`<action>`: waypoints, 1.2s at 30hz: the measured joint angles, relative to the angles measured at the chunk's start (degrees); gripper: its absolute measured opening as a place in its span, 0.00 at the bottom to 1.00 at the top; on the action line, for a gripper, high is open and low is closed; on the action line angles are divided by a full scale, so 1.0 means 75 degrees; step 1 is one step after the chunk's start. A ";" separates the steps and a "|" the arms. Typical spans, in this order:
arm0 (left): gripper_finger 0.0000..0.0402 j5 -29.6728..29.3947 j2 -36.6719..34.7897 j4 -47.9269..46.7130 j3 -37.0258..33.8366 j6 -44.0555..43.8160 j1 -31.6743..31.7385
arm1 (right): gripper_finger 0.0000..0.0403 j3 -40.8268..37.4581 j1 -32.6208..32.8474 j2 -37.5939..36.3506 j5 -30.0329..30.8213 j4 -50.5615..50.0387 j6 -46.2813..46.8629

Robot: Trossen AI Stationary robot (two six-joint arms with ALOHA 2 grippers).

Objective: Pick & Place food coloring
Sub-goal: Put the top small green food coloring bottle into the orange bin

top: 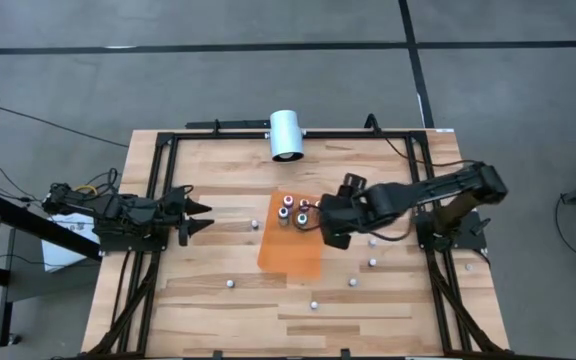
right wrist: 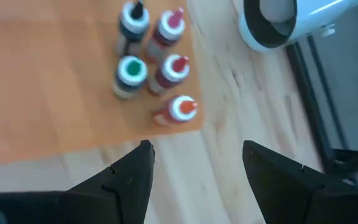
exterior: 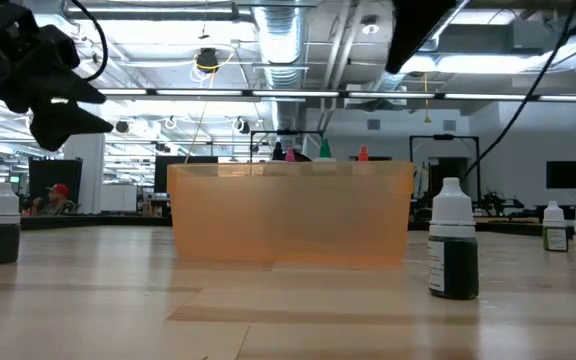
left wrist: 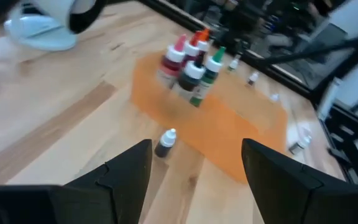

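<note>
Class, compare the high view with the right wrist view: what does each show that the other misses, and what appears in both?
Only the high view shows the left gripper, open over bare wood, and single food coloring bottles scattered on the table, such as one near the front. Only the right wrist view shows cap colours clearly: green, red, orange. Both show the orange sheet, the bottle cluster at its corner, the white cylinder, and the open right gripper.

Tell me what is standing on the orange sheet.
Five small food coloring bottles stand clustered at one corner of the orange sheet: one black-tipped, two pink or red, one green, one orange-tipped at the edge. The right gripper hovers open beside them. What lies under the sheet is hidden.
</note>
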 joint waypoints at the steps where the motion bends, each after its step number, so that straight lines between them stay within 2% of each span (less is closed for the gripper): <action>1: 0.60 0.0191 0.0000 0.0060 0.0000 0.0165 0.0000 | 0.58 -0.0207 0.0114 -0.0189 0.0000 0.0122 0.0100; 8: 0.60 0.1251 0.0000 0.1192 0.0000 0.1510 -0.0003 | 0.58 -0.1884 0.1006 -0.1646 0.0054 0.0978 0.1057; 14: 0.60 0.1549 0.0000 0.2260 0.0000 0.2244 -0.0003 | 0.58 -0.3180 0.1863 -0.2744 0.0754 0.1035 0.2260; 28: 0.60 0.1545 0.0000 0.2290 0.0000 0.1773 -0.0003 | 0.58 -0.5284 0.4002 -0.4671 0.0994 0.0924 0.4414; 32: 0.60 0.1539 0.0000 0.2295 0.0000 0.1516 -0.0003 | 0.58 -0.5708 0.4359 -0.4890 0.0817 0.0771 0.4943; 36: 0.60 0.1479 0.0000 0.2302 0.0000 0.1369 -0.0003 | 0.58 -0.5904 0.4498 -0.4893 0.0365 0.0724 0.4962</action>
